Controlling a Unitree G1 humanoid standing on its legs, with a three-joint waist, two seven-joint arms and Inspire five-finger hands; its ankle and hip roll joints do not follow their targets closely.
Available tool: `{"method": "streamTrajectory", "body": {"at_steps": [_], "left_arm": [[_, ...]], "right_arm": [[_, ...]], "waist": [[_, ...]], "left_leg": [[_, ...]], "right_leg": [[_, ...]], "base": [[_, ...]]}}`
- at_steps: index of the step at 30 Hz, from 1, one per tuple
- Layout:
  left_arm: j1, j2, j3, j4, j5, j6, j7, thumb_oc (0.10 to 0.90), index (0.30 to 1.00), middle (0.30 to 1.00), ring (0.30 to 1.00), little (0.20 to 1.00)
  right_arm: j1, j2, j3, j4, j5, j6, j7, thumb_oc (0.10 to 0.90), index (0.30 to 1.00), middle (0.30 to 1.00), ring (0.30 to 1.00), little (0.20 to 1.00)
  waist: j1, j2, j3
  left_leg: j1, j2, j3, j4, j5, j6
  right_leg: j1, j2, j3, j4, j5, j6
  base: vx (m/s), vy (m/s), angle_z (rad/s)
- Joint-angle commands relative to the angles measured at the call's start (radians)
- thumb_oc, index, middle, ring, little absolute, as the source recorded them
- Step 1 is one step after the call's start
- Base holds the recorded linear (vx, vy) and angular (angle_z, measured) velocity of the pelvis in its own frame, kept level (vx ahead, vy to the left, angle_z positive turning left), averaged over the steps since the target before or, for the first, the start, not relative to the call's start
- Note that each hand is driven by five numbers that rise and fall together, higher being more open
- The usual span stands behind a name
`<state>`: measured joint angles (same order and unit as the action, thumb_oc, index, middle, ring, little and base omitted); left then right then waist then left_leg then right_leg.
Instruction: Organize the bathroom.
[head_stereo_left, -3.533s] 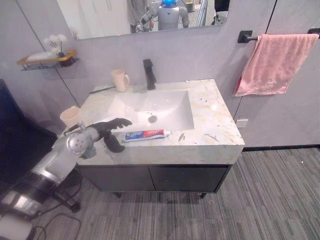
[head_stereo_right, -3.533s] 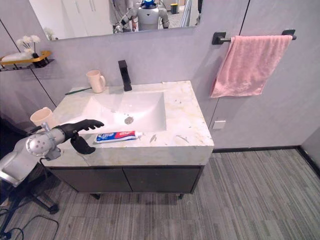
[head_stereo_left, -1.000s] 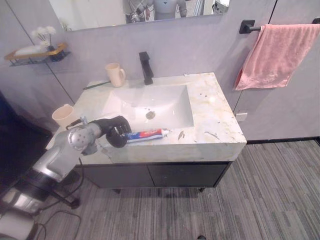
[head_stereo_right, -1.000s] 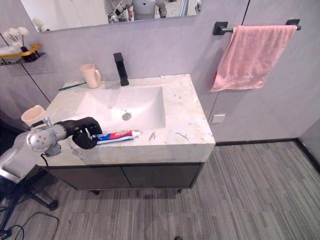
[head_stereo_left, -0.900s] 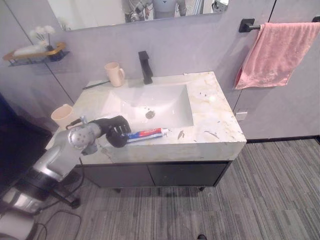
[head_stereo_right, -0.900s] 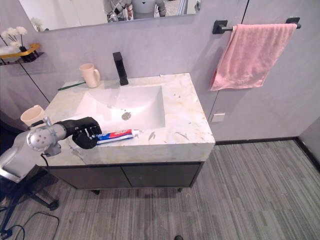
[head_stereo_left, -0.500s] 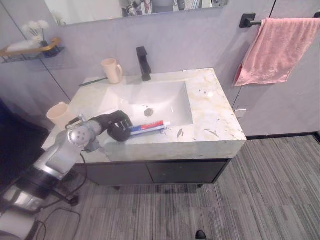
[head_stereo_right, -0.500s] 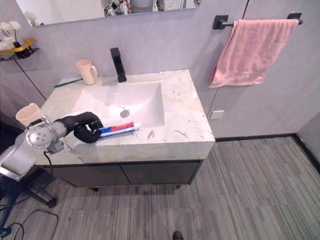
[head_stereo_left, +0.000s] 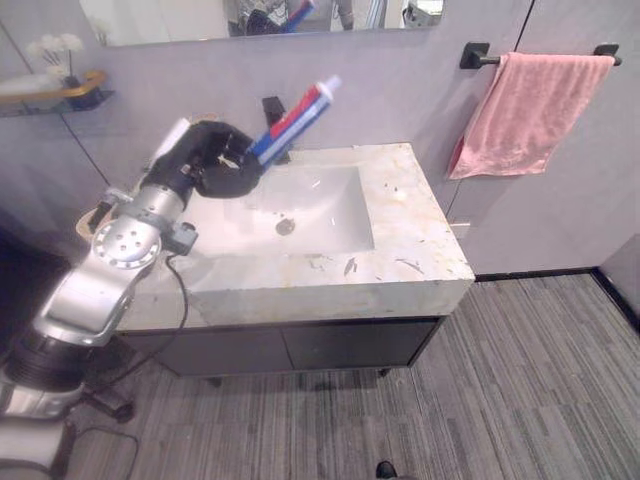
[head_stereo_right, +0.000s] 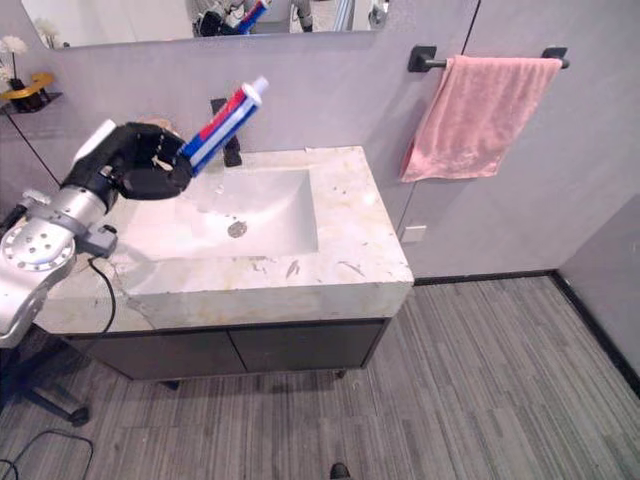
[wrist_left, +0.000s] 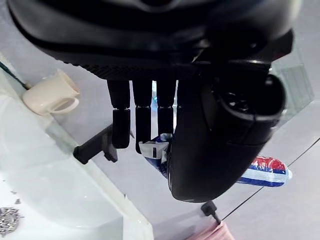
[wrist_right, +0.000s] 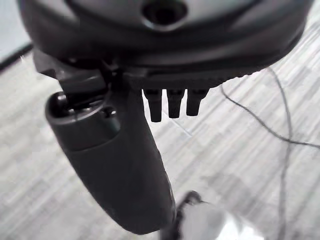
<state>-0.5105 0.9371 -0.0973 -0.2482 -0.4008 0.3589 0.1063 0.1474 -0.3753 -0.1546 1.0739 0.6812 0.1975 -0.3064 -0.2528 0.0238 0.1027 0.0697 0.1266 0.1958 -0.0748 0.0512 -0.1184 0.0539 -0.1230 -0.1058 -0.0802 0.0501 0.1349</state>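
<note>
Your left hand (head_stereo_left: 215, 160) has its fingers (wrist_left: 142, 117) curled tight round the toothpaste tube (head_stereo_left: 295, 118), gripping the tail end so the cap tilts up and right, clear above the sink (head_stereo_left: 300, 205) near the faucet. From here it probably goes to the cup (wrist_left: 50, 95) beside the faucet (wrist_left: 95, 145). Your right hand (wrist_right: 115, 165) hangs relaxed over the floor.

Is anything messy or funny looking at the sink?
Dark bits speckle the marble countertop beside the white basin. The pink towel hangs bunched and lopsided on its rail.
</note>
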Motion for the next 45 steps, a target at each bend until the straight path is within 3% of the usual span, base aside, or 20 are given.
{"method": "streamTrajectory", "body": {"at_steps": [1,3,5,8,9,11,13,15,17,24,33,45], "left_arm": [[-0.161,0.082,0.126,-0.021,-0.079,-0.025,0.110,0.400,0.300,0.300,0.300,0.300],[-0.170,0.093,0.130,-0.022,-0.095,-0.007,0.113,0.400,0.300,0.300,0.300,0.300],[-0.210,0.126,0.125,-0.010,-0.129,0.042,0.118,0.400,0.300,0.300,0.300,0.300],[-0.306,0.159,0.078,0.019,-0.187,0.101,0.149,0.400,0.300,0.300,0.300,0.300],[-0.390,0.167,0.025,0.056,-0.220,0.130,0.173,0.400,0.300,0.300,0.300,0.300],[-0.462,0.167,-0.027,0.097,-0.240,0.138,0.188,0.400,0.300,0.300,0.300,0.300],[-0.628,0.152,-0.144,0.220,-0.259,0.145,0.190,0.400,0.300,0.300,0.300,0.300],[-0.707,0.148,-0.203,0.285,-0.269,0.139,0.181,0.400,0.300,0.300,0.300,0.300],[-0.820,0.120,-0.291,0.433,-0.283,0.088,0.136,0.400,0.300,0.300,0.300,0.300],[-0.957,0.070,-0.438,0.625,-0.341,-0.016,0.088,0.400,0.300,0.300,0.300,0.300],[-0.979,0.032,-0.500,0.654,-0.395,-0.028,0.080,0.400,0.300,0.300,0.300,0.300],[-0.914,0.036,-0.510,0.642,-0.447,-0.053,0.014,0.400,0.300,0.300,0.300,0.300]], "right_arm": [[0.049,-0.236,-0.111,-0.208,0.027,-0.121,-0.143,0.800,0.900,0.900,0.900,0.900],[0.049,-0.273,-0.160,-0.264,0.001,-0.132,-0.145,0.800,0.900,0.900,0.900,0.900],[0.037,-0.368,-0.284,-0.429,-0.040,-0.151,-0.119,0.800,0.900,0.900,0.900,0.900],[-0.019,-0.464,-0.381,-0.684,-0.110,-0.098,-0.077,0.800,0.900,0.900,0.900,0.900],[-0.091,-0.516,-0.383,-0.813,-0.128,-0.075,-0.026,0.800,0.900,0.900,0.900,0.900],[-0.144,-0.536,-0.365,-0.865,-0.119,-0.086,0.031,0.800,0.900,0.900,0.900,0.900],[-0.293,-0.563,-0.282,-0.966,-0.057,-0.059,0.137,0.800,0.900,0.900,0.900,0.900],[-0.363,-0.561,-0.235,-1.001,0.005,-0.043,0.181,0.800,0.900,0.900,0.900,0.900],[-0.498,-0.521,-0.118,-1.075,0.130,-0.005,0.235,0.800,0.900,0.900,0.900,0.900],[-0.743,-0.445,0.079,-1.147,0.307,0.000,0.209,0.800,0.900,0.900,0.900,0.900],[-0.968,-0.443,0.163,-1.099,0.489,0.044,0.144,0.800,0.900,0.900,0.900,0.900],[-1.155,-0.425,0.259,-1.007,0.593,0.099,0.152,0.800,0.900,0.900,0.900,0.900]], "waist": [[-0.033,-0.046,-0.096],[-0.037,-0.048,-0.101],[-0.048,-0.049,-0.108],[-0.060,-0.042,-0.118],[-0.064,-0.032,-0.130],[-0.063,-0.028,-0.135],[-0.062,-0.020,-0.150],[-0.062,-0.020,-0.155],[-0.053,-0.015,-0.167],[-0.030,-0.015,-0.172],[0.000,-0.020,-0.175],[0.037,-0.021,-0.177]], "left_leg": [[-0.108,0.002,-0.078,0.112,0.021,0.023],[-0.107,0.003,-0.075,0.114,0.022,0.023],[-0.098,0.007,-0.067,0.116,0.015,0.022],[-0.098,0.010,-0.057,0.115,0.019,0.025],[-0.090,0.011,-0.052,0.108,0.014,0.023],[-0.091,0.010,-0.049,0.102,0.020,0.024],[-0.084,0.009,-0.043,0.091,0.016,0.022],[-0.086,0.008,-0.039,0.086,0.023,0.023],[-0.083,0.006,-0.036,0.078,0.017,0.021],[-0.099,0.003,-0.045,0.083,0.018,0.025],[-0.101,0.001,-0.052,0.089,0.014,0.026],[-0.096,-0.003,-0.060,0.087,0.011,0.028]], "right_leg": [[0.021,0.048,-0.044,0.068,-0.017,0.007],[0.019,0.050,-0.041,0.070,-0.017,0.005],[0.022,0.054,-0.033,0.076,-0.024,0.002],[0.009,0.057,-0.024,0.089,-0.030,-0.003],[0.006,0.057,-0.024,0.093,-0.039,-0.001],[-0.002,0.058,-0.024,0.095,-0.038,-0.001],[-0.010,0.057,-0.026,0.100,-0.049,0.005],[-0.018,0.057,-0.028,0.101,-0.046,0.006],[-0.019,0.057,-0.032,0.099,-0.056,0.010],[-0.025,0.054,-0.041,0.096,-0.060,0.014],[-0.018,0.043,-0.053,0.097,-0.059,0.024],[-0.012,0.029,-0.055,0.098,-0.062,0.032]], "base": [[0.04,0.005,-0.17],[0.04,0.018,-0.09],[0.04,0.043,-0.09],[0.00,0.061,-0.08],[-0.02,0.070,-0.12],[-0.01,0.054,-0.10],[-0.01,0.055,-0.14],[-0.02,0.036,-0.15],[-0.01,0.034,-0.11],[-0.01,0.005,-0.02],[0.00,0.003,0.00],[0.02,0.015,0.04]]}}
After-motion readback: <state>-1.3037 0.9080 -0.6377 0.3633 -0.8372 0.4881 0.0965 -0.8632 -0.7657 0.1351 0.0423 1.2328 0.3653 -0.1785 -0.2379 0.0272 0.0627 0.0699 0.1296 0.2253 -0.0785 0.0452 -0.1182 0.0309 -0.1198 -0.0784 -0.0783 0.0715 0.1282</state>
